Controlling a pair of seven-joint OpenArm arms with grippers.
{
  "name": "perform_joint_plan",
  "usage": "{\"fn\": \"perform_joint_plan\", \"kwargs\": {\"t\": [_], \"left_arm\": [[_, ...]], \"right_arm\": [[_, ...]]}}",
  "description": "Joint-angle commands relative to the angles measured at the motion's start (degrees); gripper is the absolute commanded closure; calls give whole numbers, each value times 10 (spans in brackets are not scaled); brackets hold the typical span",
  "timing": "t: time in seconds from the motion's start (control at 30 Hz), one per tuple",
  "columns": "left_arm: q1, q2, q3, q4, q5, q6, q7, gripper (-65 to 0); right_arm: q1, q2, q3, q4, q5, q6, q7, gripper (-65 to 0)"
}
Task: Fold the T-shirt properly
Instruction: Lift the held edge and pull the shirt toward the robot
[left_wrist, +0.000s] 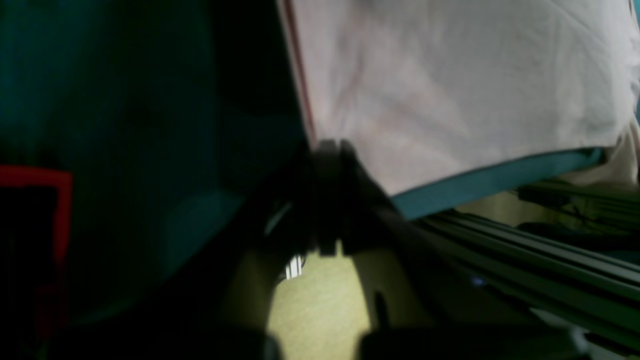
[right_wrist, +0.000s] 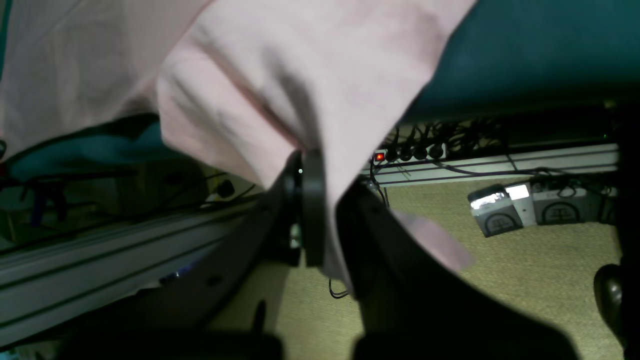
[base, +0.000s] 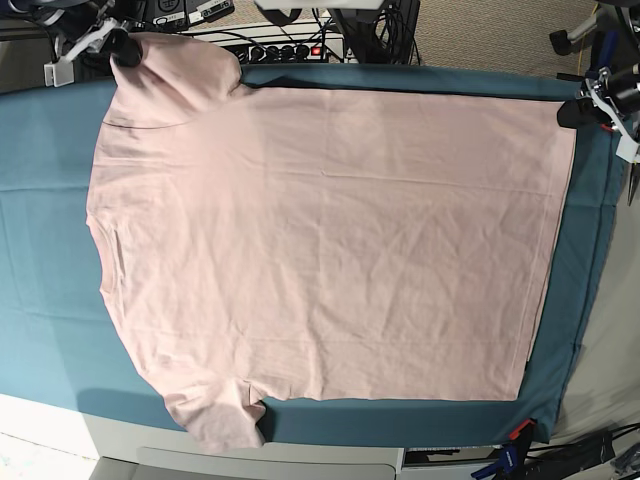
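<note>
The pale pink T-shirt (base: 320, 240) is spread out, plain side up, over the teal table cloth (base: 45, 250), its far side held up off the table by both my grippers. Its neck is toward the left of the base view and its hem toward the right. My right gripper (base: 126, 50) is at the far left corner, shut on the far sleeve. In the right wrist view the pink cloth (right_wrist: 310, 65) drapes down between that gripper's (right_wrist: 322, 165) closed fingers. My left gripper (base: 572, 110) is at the far right, shut on the far hem corner. The left wrist view shows the shirt (left_wrist: 450, 90) running into its closed tips (left_wrist: 331, 149).
A power strip (base: 285, 50) with a red light and tangled cables sits behind the table's far edge. Grey boxes (right_wrist: 500, 207) stand on the carpet below. An aluminium rail (right_wrist: 100, 270) runs under the table. A red-handled clamp (base: 518, 432) holds the cloth at the near right corner.
</note>
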Motion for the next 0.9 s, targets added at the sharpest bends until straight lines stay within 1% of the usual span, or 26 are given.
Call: {"fn": "perform_joint_plan", "kwargs": {"t": [0.0,0.07,0.13,0.37,0.53,0.63,0.73,0.87], "left_arm": [[9,-6,-4,6,-16,0,11,0],[13,-6,-4,6,-24,-1,18,0],[19,-6,-4,6,-35,-17,24,0],[46,-6,-4,9,-46,-22,27,0],[48,-6,-4,12,-58,-26,44,0],[51,-6,-4,12,-58,-26,45,0],[62,-6,-4,15,-61,-27,46,0],[81,-6,-4,32,-62,-30,46,0]], "right_arm": [[-13,8,8,9,10,1,5,0],[-23,8,8,9,17,1,2,0],[-30,8,8,9,27,1,-7,0],[-40,8,8,9,40,1,-17,0],[-40,8,8,9,41,1,-24,0],[-42,8,10,9,68,1,-40,0],[-42,8,21,9,84,1,-52,0],[-43,8,45,9,84,1,-54,0]]}}
